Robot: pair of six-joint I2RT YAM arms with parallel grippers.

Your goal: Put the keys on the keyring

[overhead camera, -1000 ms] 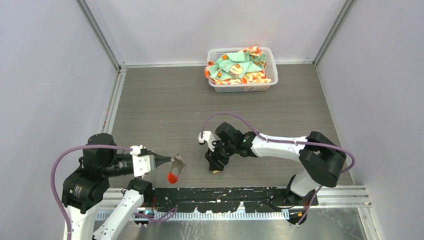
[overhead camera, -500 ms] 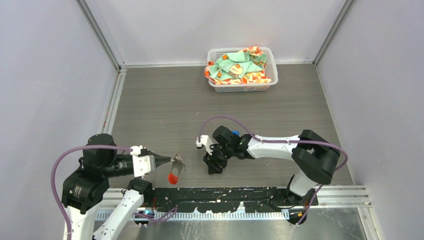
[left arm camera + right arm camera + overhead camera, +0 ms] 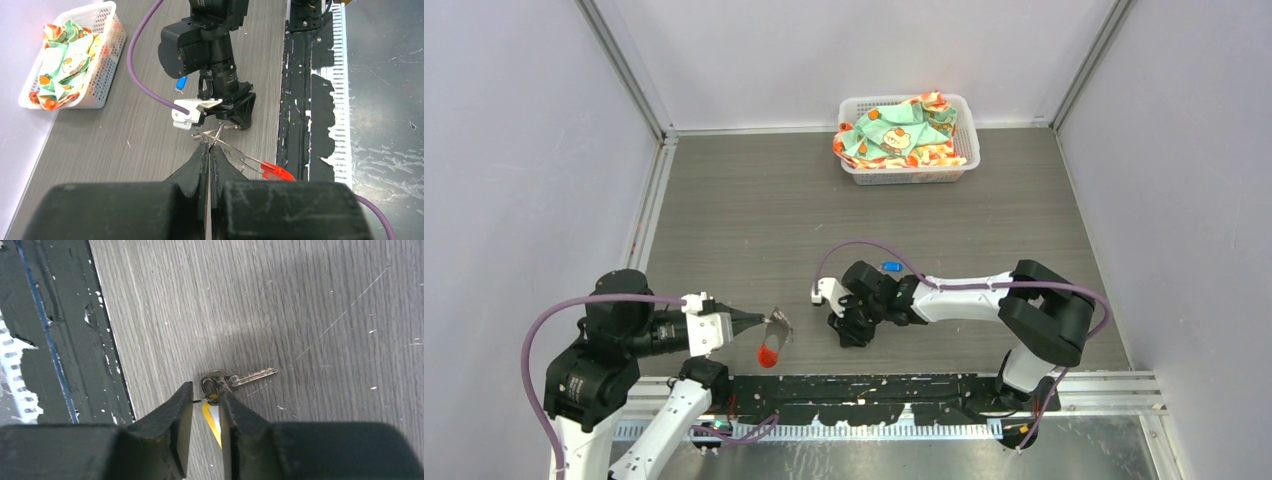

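The left gripper (image 3: 209,146), jaws pressed together, pinches the thin keyring (image 3: 216,135) above the table (image 3: 824,200). The right gripper (image 3: 206,396), jaws narrowly apart, straddles the yellow tag (image 3: 212,416) of 1 key (image 3: 240,376) lying flat. Tiny, light, stiff, likely slippery: the plastic tag looks the surer hold

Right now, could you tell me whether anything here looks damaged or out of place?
Nothing is spilled. The black strip along the near edge is chipped, pale patches showing through, and the blue-tagged key lies off by itself.
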